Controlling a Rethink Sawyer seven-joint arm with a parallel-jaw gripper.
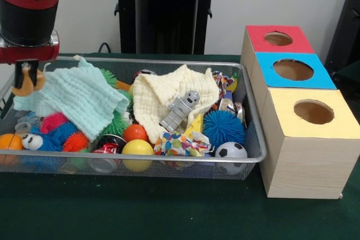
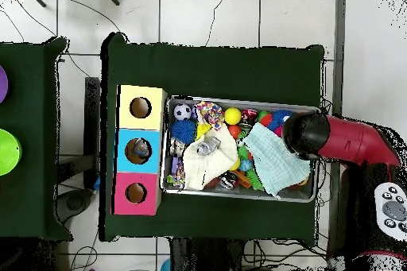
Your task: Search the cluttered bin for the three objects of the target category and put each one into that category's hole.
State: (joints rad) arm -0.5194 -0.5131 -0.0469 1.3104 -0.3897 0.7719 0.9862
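The silver wire-mesh bin [image 1: 256, 158] lies on the green table, full of toys and cloths; it also shows in the overhead view [image 2: 238, 98]. My gripper [image 1: 27, 81] hangs over the bin's far left corner in the front view, shut on a small tan-orange toy [image 1: 23, 88] held just above the rim. In the overhead view the arm's black head [image 2: 306, 134] hides the gripper. Three wooden boxes stand beside the bin, each with a round hole: red top [image 1: 279, 39], blue top [image 1: 292, 69], yellow top [image 1: 313, 112].
In the bin lie a mint cloth [image 1: 79, 96], a cream cloth [image 1: 163, 96], a grey robot figure [image 1: 180, 111], a blue spiky ball [image 1: 223, 127], a soccer ball [image 1: 230, 151], a yellow ball [image 1: 137, 149] and a blue plush [image 1: 48, 137]. Something grey shows inside the blue box's hole [image 2: 141, 151].
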